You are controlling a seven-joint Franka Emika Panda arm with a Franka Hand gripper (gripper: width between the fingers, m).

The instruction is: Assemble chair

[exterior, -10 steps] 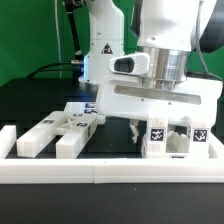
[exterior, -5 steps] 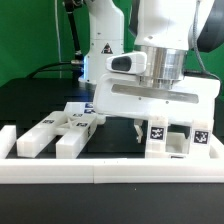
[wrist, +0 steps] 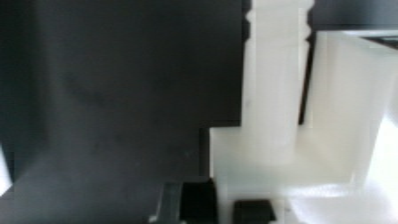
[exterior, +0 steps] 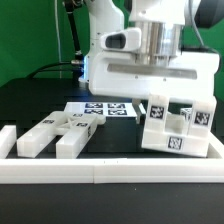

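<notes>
Our pincer (wrist: pixel 226 208) clamps the tilted chair assembly (exterior: pixel 180 128) beneath it; we judge it light, stiff, slick: hold a thin wall.

Bright even light, blurry wrist view

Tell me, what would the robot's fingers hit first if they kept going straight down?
The fingers are shut on the tagged white chair piece, so that piece would probably come down onto the black table underneath. The gap below it is hidden.
</notes>
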